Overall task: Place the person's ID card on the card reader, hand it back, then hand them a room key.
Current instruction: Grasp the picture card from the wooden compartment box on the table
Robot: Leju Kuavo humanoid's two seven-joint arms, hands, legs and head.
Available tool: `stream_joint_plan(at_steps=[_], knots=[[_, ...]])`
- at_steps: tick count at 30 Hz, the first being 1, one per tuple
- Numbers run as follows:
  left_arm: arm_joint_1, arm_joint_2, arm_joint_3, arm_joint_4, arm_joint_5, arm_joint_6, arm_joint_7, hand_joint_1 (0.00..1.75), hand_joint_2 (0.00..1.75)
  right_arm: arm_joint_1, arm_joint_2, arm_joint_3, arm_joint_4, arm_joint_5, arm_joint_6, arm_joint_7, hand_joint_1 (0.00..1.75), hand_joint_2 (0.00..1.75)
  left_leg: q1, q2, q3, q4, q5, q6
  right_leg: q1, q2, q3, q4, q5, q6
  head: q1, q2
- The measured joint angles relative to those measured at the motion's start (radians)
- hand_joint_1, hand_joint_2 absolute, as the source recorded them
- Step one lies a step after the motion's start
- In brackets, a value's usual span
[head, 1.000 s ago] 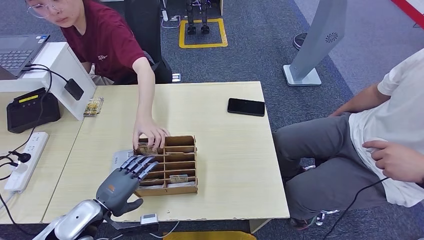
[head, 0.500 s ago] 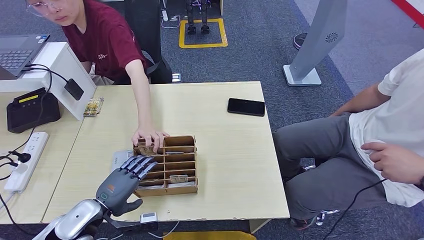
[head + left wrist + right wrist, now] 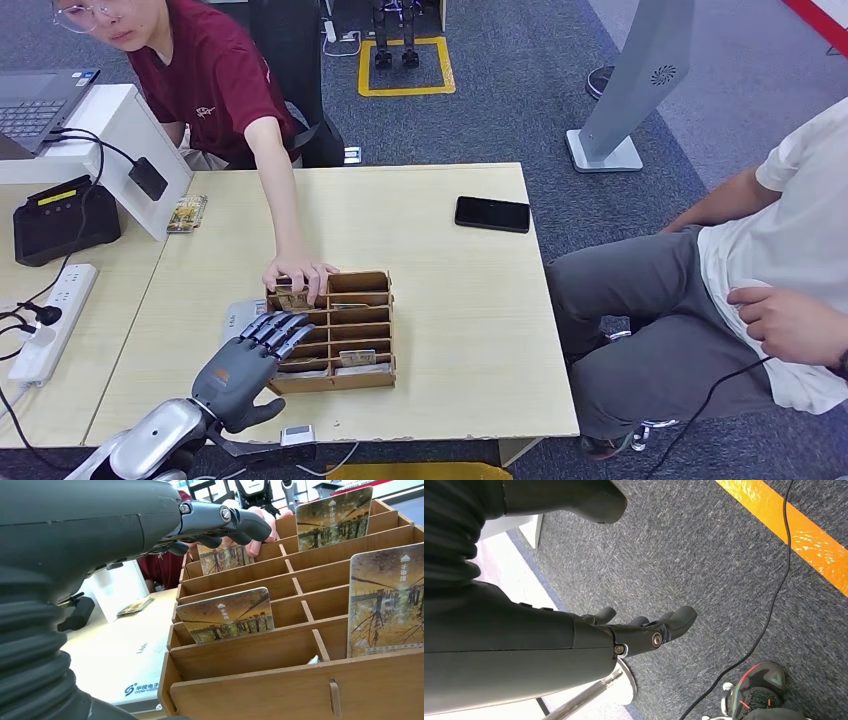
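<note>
My left hand (image 3: pixel 245 365) hovers over the near-left corner of the wooden card rack (image 3: pixel 365 378), fingers stretched out and apart, grasping nothing. My right hand (image 3: pixel 644 630) hangs by my side above the carpet, fingers loosely extended, holding nothing.

The risk, as I judge it, is a collision: the person's hand (image 3: pixel 298 275) rests on the rack's far-left slot, fingers on a card (image 3: pixel 291 299) there. If I reach in now, my fingers could knock theirs or push the rack. The dividers are thin and the slots narrow, so a clumsy pinch could tip a card flat or drag the whole rack along the table.

The rack holds room key cards standing in several slots: one (image 3: pixel 226 615) in a slot close under my left hand, another (image 3: pixel 385 605) in the nearest row, one (image 3: pixel 334 516) farther back. The card reader (image 3: pixel 240 317) lies flat just left of the rack, partly under my left hand. I cannot tell where the ID card is.
</note>
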Motion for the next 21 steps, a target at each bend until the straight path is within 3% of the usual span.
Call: stream_joint_plan(at_steps=[5,9,21], knots=[[0.0,0.0,0.0,0.005,0.0,0.0,0.0,0.0,1.75,0.0,0.0,0.0,0.0,0.0,0.0,0.0,0.0,1.75,0.0,0.0,0.0,0.0,0.0,0.0,0.0,0.0,0.0,0.0,0.0,0.0,0.0,0.0],[0.0,0.0,0.0,0.008,-0.003,0.0,-0.001,1.75,1.75,0.0,0.0,0.0,0.0,0.0,0.0,0.0,0.0,1.75,0.0,0.0,0.0,0.0,0.0,0.0,0.0,0.0,0.0,0.0,0.0,0.0,0.0,0.0],[-0.013,-0.004,0.0,0.019,-0.021,0.007,-0.011,1.75,1.75,-0.001,0.0,0.0,0.0,0.0,0.001,-0.003,0.0,1.75,0.0,0.0,0.0,0.0,0.0,0.0,0.0,0.0,0.0,0.0,0.0,0.0,0.0,0.0]])
